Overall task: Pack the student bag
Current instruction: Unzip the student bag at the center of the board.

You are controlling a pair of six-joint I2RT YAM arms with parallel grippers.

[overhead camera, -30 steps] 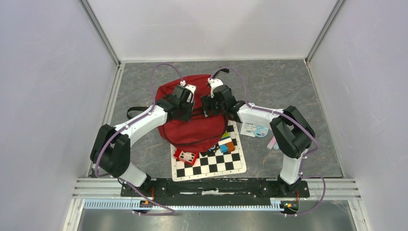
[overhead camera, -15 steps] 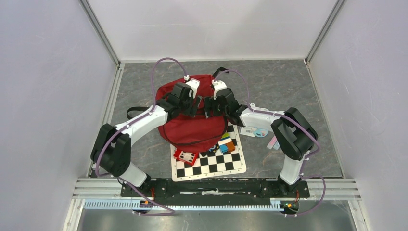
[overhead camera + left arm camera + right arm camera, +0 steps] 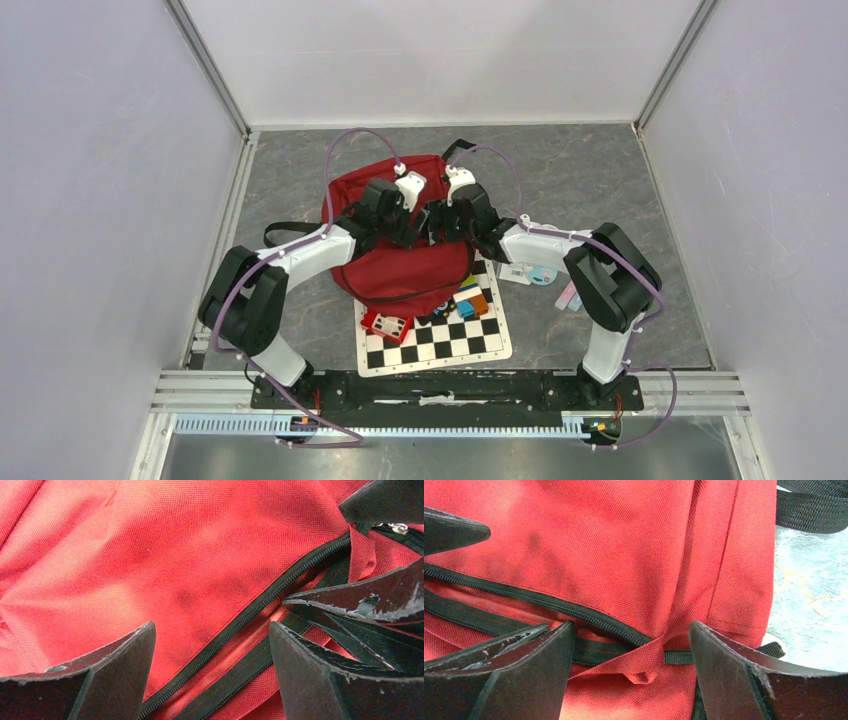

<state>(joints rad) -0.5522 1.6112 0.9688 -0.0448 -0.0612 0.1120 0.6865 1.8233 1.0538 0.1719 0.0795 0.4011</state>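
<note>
The red student bag [image 3: 400, 268] lies flat in the middle of the table, its lower edge over a checkered mat. My two grippers meet above its upper middle. The left gripper [image 3: 408, 226] is open just over the red fabric, and the bag's black zipper [image 3: 260, 605] runs diagonally between its fingers [image 3: 110, 675]. Right beside it, the right gripper [image 3: 440, 222] also stands open, astride a fold of red fabric and the zipper's end [image 3: 624, 632]. Neither gripper holds anything. The bag's inside is hidden.
A black-and-white checkered mat [image 3: 440, 342] lies in front of the bag with a small red box [image 3: 386, 324] and coloured blocks [image 3: 470, 298] on it. A white-and-blue pack [image 3: 530, 270] and pastel items [image 3: 568, 297] lie to the right. A black strap [image 3: 285, 232] trails to the left.
My left gripper has opened and shifted right, closer to the right gripper. The right gripper has barely moved and stayed open.
</note>
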